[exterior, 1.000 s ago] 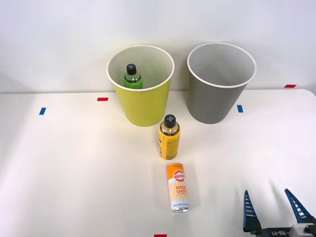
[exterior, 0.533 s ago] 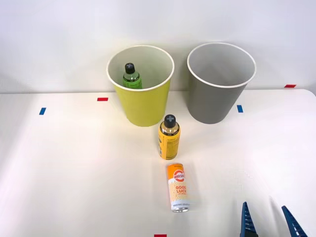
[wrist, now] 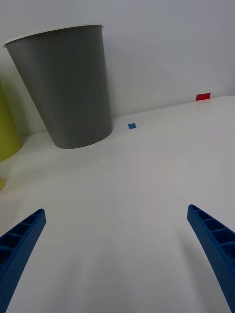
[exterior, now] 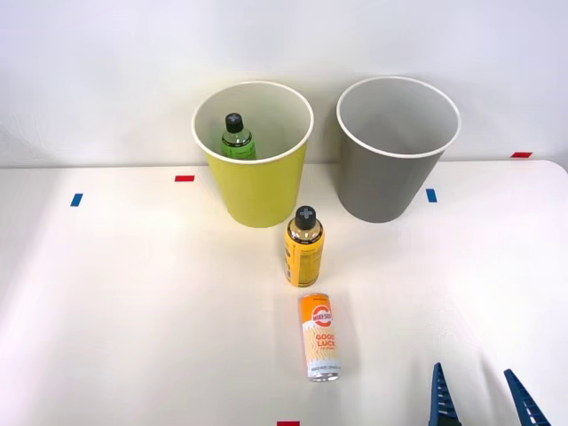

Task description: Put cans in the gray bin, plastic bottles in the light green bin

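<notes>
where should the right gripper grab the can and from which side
Probably around the middle of the can, coming down from above. It lies on its side on the table, long axis running away from the robot, so its round flanks face left and right. The open right gripper could straddle those flanks; the silver end facing the robot offers little to pinch. Nothing crowds it; the yellow bottle stands apart behind.

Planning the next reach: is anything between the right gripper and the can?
Nothing. In the front view the right gripper, open, sits at the near edge, and only bare white table separates it from the can, which lies on its side.
</notes>
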Robot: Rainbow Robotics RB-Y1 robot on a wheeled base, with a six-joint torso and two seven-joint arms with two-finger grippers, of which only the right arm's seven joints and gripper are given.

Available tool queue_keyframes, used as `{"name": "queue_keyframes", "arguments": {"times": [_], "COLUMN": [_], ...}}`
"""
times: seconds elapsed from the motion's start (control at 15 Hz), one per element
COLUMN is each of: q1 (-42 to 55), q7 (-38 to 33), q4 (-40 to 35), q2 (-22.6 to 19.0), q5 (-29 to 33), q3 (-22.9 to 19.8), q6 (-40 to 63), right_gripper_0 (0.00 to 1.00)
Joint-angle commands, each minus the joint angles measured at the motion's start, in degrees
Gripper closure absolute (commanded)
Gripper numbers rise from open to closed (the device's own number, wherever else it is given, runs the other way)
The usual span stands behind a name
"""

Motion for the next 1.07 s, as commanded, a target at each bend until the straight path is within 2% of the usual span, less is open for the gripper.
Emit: {"name": "queue_keyframes", "arguments": {"times": [0.07,1.07], "q1": [0.0,0.0], "q7": [0.0,0.0], "q4": [0.0,0.0], "q2": [0.0,0.0], "q5": [0.0,0.0], "q3": [0.0,0.0], "q6": [0.0,0.0], "right_gripper_0": [0.0,0.0]}}
